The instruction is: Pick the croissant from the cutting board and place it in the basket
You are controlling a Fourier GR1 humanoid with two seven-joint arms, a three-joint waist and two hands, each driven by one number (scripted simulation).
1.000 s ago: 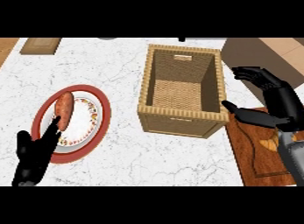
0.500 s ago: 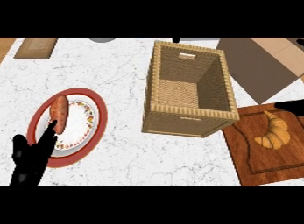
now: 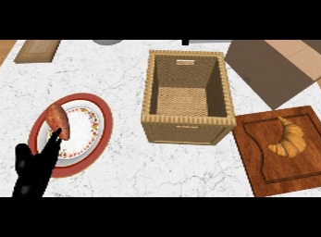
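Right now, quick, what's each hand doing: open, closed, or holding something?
Left hand: closed, holding the sweet potato, fingers up by the plate.
Right hand: not in view.

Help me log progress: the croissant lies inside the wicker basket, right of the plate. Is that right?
Not quite. The head view shows the croissant lying on the cutting board, not inside the wicker basket; it is right of the plate.

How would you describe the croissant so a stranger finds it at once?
Find the tall woven wicker basket in the middle. Right of it lies a dark wooden cutting board. The golden crescent-shaped croissant is the only thing on that board.
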